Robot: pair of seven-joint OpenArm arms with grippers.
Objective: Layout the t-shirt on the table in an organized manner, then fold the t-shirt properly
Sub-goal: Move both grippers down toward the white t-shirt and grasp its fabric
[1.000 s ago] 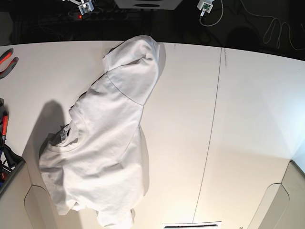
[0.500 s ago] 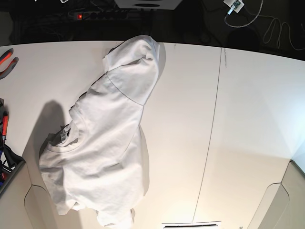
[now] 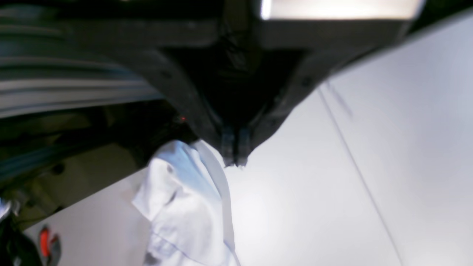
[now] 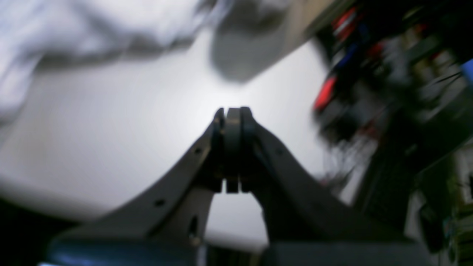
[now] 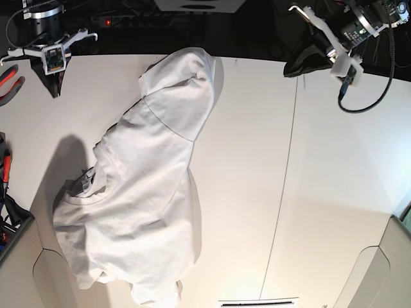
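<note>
The white t-shirt [image 5: 144, 192] lies crumpled in a long heap on the left half of the table [image 5: 334, 179], collar [image 5: 87, 189] toward the left edge. In the base view my left gripper [image 5: 290, 70] hovers shut over the far edge, right of the shirt's top end. The left wrist view shows its fingertips [image 3: 234, 162] pressed together, empty, beside the t-shirt [image 3: 184, 207]. My right gripper [image 5: 56, 91] hangs at the far left corner. From the right wrist view it [image 4: 232, 111] is shut on nothing above bare table [image 4: 129, 129], with the t-shirt [image 4: 92, 22] beyond it.
A thin dark seam [image 5: 286, 186] crosses the table right of the shirt. Red-handled pliers [image 5: 9, 83] and more tools [image 5: 5, 167] lie along the left edge. A black cable [image 5: 366, 96] loops from the left arm. Dark clutter sits behind the far edge.
Both arms have come into the base view at the far corners, where only their tips or nothing showed before. The t-shirt has not moved.
</note>
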